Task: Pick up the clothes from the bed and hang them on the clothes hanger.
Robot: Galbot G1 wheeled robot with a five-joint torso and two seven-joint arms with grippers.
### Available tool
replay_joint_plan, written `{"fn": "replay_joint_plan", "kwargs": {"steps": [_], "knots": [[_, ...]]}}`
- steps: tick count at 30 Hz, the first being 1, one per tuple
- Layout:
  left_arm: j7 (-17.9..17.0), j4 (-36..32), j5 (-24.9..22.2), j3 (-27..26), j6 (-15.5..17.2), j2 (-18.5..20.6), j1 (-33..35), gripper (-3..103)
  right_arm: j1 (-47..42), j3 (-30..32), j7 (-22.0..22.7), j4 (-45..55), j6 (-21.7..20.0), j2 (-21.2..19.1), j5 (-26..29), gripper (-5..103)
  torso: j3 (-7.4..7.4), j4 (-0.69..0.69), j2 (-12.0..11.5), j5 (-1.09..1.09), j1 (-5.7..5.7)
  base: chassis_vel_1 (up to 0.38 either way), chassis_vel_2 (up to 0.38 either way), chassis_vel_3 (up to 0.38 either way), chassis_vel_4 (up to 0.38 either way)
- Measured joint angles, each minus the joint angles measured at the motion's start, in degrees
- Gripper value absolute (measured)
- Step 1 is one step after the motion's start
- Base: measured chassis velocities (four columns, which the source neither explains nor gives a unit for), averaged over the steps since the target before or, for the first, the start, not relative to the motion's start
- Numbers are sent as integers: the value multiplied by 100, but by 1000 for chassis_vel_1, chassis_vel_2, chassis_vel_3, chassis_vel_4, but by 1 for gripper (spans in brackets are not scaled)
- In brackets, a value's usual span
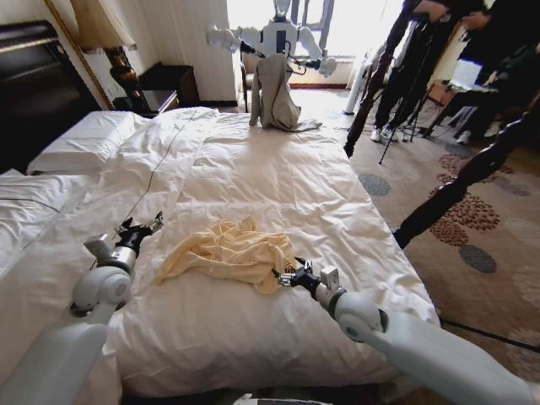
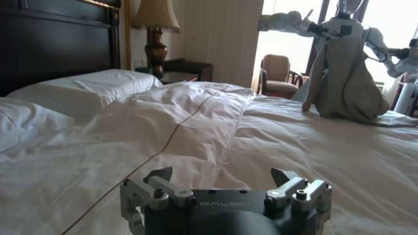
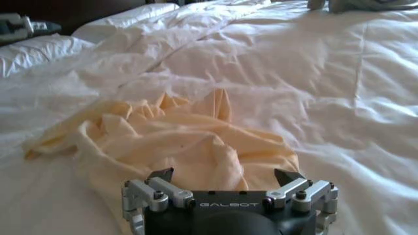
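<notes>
The clothes (image 1: 228, 251), a crumpled butter-yellow shirt, lie on the white duvet of the bed (image 1: 337, 194) near its front edge. My right gripper (image 1: 283, 274) is open at the shirt's right edge. In the right wrist view the yellow fabric (image 3: 183, 142) bunches right before and between the spread fingers of that gripper (image 3: 223, 177). My left gripper (image 1: 150, 224) hovers low over the duvet, left of the shirt and apart from it. It is open with nothing in it, facing bare bedding (image 2: 222, 177). The clothes hanger is out of view.
Another robot (image 1: 278, 38) at the bed's far end holds a grey-beige garment (image 1: 274, 93). Pillows (image 1: 84, 139) and a dark headboard (image 1: 25, 84) are on the left, with a nightstand (image 1: 156, 97) behind. People and tripods (image 1: 422, 76) stand on the carpet on the right. A thin cable (image 1: 160, 160) crosses the duvet.
</notes>
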Motion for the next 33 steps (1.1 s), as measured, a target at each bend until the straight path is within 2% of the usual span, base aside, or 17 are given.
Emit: {"fn": "replay_joint_plan", "kwargs": {"steps": [1,4,5,8,11,13,16,18,19,21,23,24,28,29,31,32,33], "knots": [[0,0,0,0,0,0,0,100,0,0,0,0,0,0,0,100,0,0,0,0,0,0,0,0,0],[16,3,-14,-5,-2,21,-26,100,351,-33,217,-334,108,442,529,100,0,1,0,1,0,0,0,0,0],[16,3,-14,-5,-2,21,-26,100,351,-33,217,-334,108,442,529,100,0,1,0,1,0,0,0,0,0],[26,15,-26,-6,-1,46,-61,100,482,-128,363,-670,146,809,983,100,1,1,0,0,0,0,0,0,0],[47,54,-34,31,12,50,-142,100,496,-180,355,-931,165,1007,1183,103,1,0,0,0,0,0,0,0,0],[56,83,-35,63,18,50,-203,100,496,-191,365,-1000,165,1079,1282,100,1,-1,0,0,0,0,0,0,0],[63,138,-35,131,29,46,-311,100,518,-263,375,-1147,165,1197,1364,86,1,-1,0,0,0,0,0,0,0],[64,154,-35,140,33,44,-324,100,536,-284,366,-1181,167,1212,1350,86,1,-1,0,0,0,0,0,0,0],[76,179,-35,144,40,39,-329,100,551,-300,352,-1211,167,1221,1327,76,1,-1,0,1,0,0,0,0,0],[84,201,-32,145,52,30,-328,100,555,-304,348,-1216,168,1222,1313,76,0,-1,0,1,0,0,0,0,0],[86,256,-20,145,144,-8,-280,100,562,-306,337,-1224,171,1215,1281,65,0,-1,0,1,0,0,0,0,0],[86,256,-20,145,144,-8,-280,100,562,-306,337,-1224,171,1215,1281,65,0,-1,0,1,0,0,0,0,0],[139,346,117,109,365,-67,-50,100,593,-291,335,-1249,193,1207,1178,43,0,0,0,1,0,0,0,0,0],[139,346,117,109,365,-67,-50,100,593,-291,335,-1249,193,1207,1178,43,0,0,0,1,0,0,0,0,0],[427,356,350,66,516,-58,158,100,590,-217,338,-1272,211,1181,1087,32,0,1,0,1,0,0,0,0,0],[427,356,350,66,516,-58,158,100,590,-217,338,-1272,211,1181,1087,32,0,1,0,1,0,0,0,0,0],[642,355,455,52,610,-46,257,100,571,-151,343,-1287,224,1155,1044,27,0,1,0,1,0,0,0,0,0]]}}
